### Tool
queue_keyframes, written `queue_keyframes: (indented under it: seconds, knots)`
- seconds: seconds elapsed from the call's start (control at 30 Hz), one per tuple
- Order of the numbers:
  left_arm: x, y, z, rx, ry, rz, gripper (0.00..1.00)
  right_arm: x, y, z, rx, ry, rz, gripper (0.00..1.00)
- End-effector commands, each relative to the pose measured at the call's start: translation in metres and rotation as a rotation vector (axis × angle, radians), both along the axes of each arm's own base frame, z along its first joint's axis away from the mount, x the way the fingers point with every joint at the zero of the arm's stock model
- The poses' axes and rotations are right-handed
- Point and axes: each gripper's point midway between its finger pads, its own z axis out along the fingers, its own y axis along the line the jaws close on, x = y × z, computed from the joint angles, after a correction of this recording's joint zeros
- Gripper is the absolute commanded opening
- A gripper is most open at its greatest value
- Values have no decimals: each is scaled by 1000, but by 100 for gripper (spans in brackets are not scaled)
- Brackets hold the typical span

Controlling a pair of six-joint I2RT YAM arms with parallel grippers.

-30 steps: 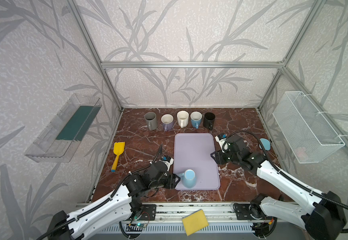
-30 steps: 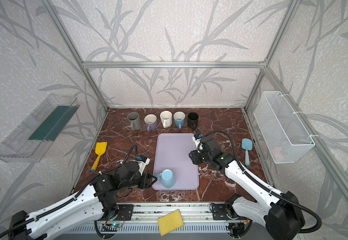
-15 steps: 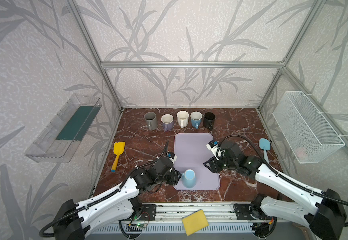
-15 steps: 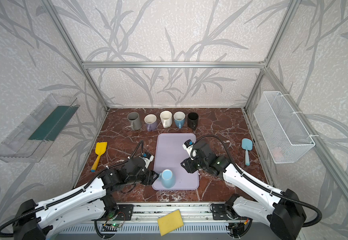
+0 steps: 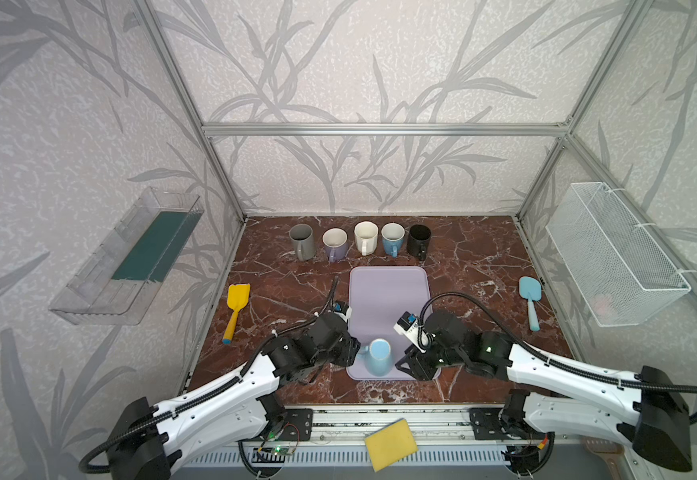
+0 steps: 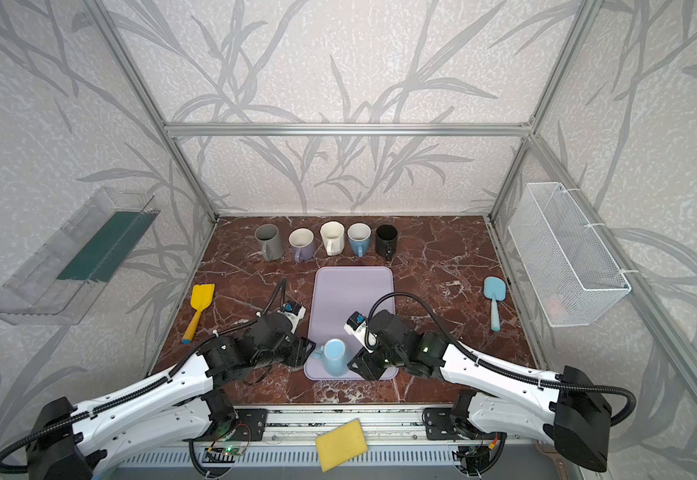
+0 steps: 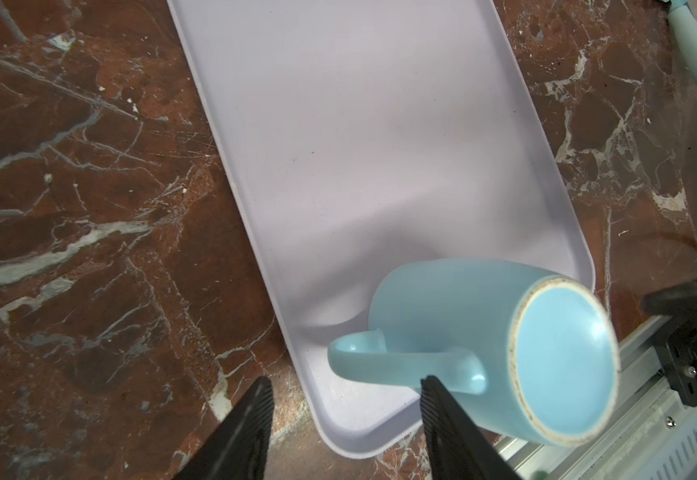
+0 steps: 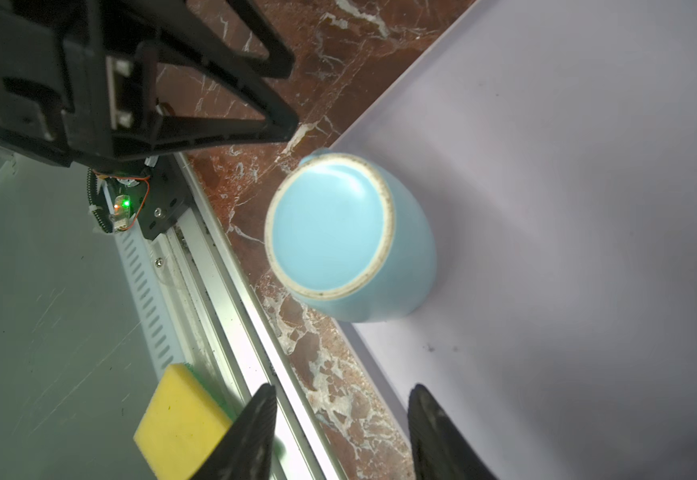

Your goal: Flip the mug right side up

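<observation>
Blue mug (image 5: pixel 378 357) sits upside down at the near end of the tray (image 5: pixel 388 291), handle (image 7: pixel 401 361) pointing at the left gripper (image 7: pixel 344 386), which looks nearer. It and the right gripper (image 8: pixel 342 388) flank it, both 2 roughly half open, holding nothing

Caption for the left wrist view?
Open left gripper beside handle of inverted light blue ceramic mug on rectangular lilac tray.

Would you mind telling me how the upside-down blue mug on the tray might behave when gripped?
The mug looks like glazed ceramic, so probably rigid and slippery on its rounded wall. Rim-down on the tray, it seems stable against light pushes. Laid sideways, it would likely roll until its handle catches.
</observation>
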Motion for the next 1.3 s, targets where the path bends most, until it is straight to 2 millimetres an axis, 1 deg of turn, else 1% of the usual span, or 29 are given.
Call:
queue_keyframes:
  seconds: [0.0,0.2,0.37,0.47,0.57,0.67,0.8,1.0,1.13,1.27]
  knots:
    - [12,2,9,9,-36,38,60,-5,11,-3,22,2,-4,52]
    - [19,3,2,25,-28,63,59,-5,20,-15,14,16,-29,52]
    - [21,2,2,12,-31,63,59,4,23,-24,-7,8,-76,51]
    - [20,1,-1,12,-22,56,59,10,21,-28,-51,-14,-93,51]
    - [18,-3,-5,-7,-2,49,58,13,24,-32,-68,-17,-90,51]
    - [15,-6,-11,-20,25,45,57,17,29,-33,-76,-21,-89,51]
    - [13,-11,-15,-52,39,40,57,21,33,-35,-74,-26,-101,50]
    - [12,-19,-18,-79,58,25,56,34,33,-35,-97,-58,-159,50]
    - [14,-22,-20,-79,55,21,56,48,28,-36,-138,-91,-228,49]
    - [17,-24,-22,-73,53,17,56,58,26,-34,-131,-96,-256,48]
